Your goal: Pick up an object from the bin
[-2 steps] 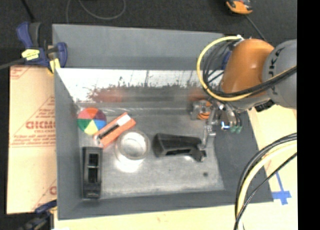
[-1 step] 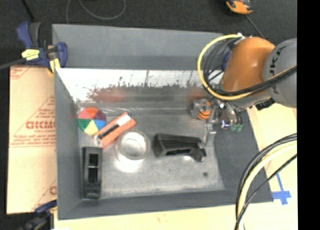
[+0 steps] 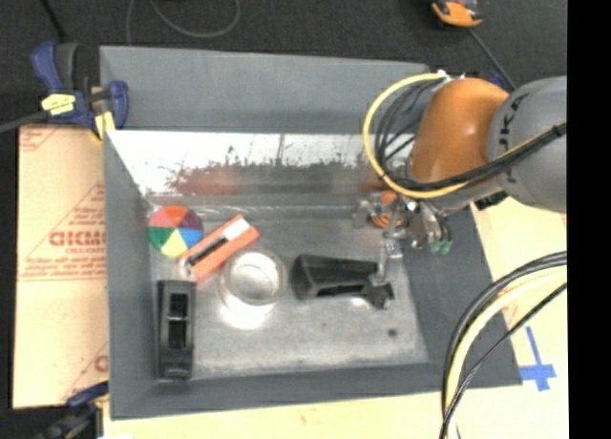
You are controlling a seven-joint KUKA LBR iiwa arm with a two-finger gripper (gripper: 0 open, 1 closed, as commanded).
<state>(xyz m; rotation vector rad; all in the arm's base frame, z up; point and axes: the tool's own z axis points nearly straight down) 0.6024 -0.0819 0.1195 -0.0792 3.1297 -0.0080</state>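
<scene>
Black and wedge-shaped, a stapler-like object (image 3: 329,277) lay on the floor of the grey metal bin (image 3: 305,344), toward three o'clock from its middle. The gripper (image 3: 382,292) was down at that object's right-hand end, touching it or just beside it. Whether the gripper was open or closed could not be told, nor whether it had any hold on the object. At one o'clock from the gripper, the arm's orange cover (image 3: 456,132) and its looped cables (image 3: 367,132) sat over the bin's far right corner. At nine o'clock, just beside the black object's left end, stood a clear round cup (image 3: 250,280), mouth up. Beyond that, at ten o'clock, an orange-and-white bar (image 3: 220,244) lay tilted, its lower end near the cup's rim. Its left side was just beside a small disc or ball (image 3: 175,229) marked in coloured segments. Farthest off, at eight o'clock, a black oblong dispenser-like thing (image 3: 175,329) lay lengthwise along the bin's left wall, well apart from the wedge.
</scene>
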